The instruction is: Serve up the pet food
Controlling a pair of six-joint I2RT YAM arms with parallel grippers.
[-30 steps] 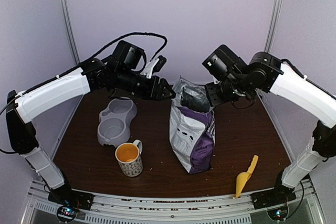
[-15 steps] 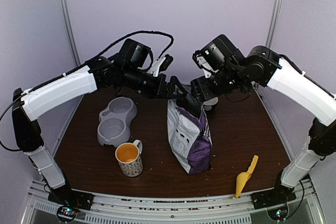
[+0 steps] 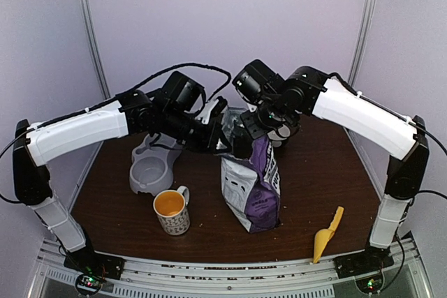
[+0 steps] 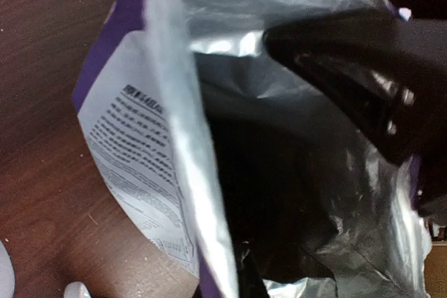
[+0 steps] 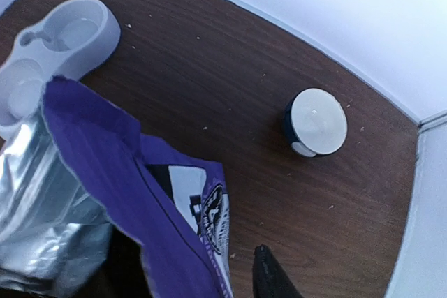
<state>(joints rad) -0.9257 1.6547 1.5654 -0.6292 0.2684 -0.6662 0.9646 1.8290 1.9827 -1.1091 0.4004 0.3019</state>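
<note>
The purple puppy food bag (image 3: 253,186) stands upright mid-table with its foil-lined mouth open. The pet food does not show; the bag's inside (image 4: 279,193) is dark. My left gripper (image 3: 225,141) is at the mouth's left lip, shut on the bag's edge (image 4: 202,193), which runs down between its jaws (image 4: 234,270). My right gripper (image 3: 246,132) reaches in from the other side and fills the upper right of the left wrist view (image 4: 349,75). Its one visible finger (image 5: 269,277) sits close against the bag's purple wall (image 5: 140,193).
A grey double pet bowl (image 3: 154,162) lies left of the bag, also in the right wrist view (image 5: 63,40). The orange-lined mug (image 3: 171,212) stands at front left. A yellow scoop (image 3: 327,234) lies at front right. A round white-topped container (image 5: 316,122) sits behind the bag.
Both grippers came in from either side, met at the bag's mouth and closed on its top edges. The bag's top has shifted slightly left.
</note>
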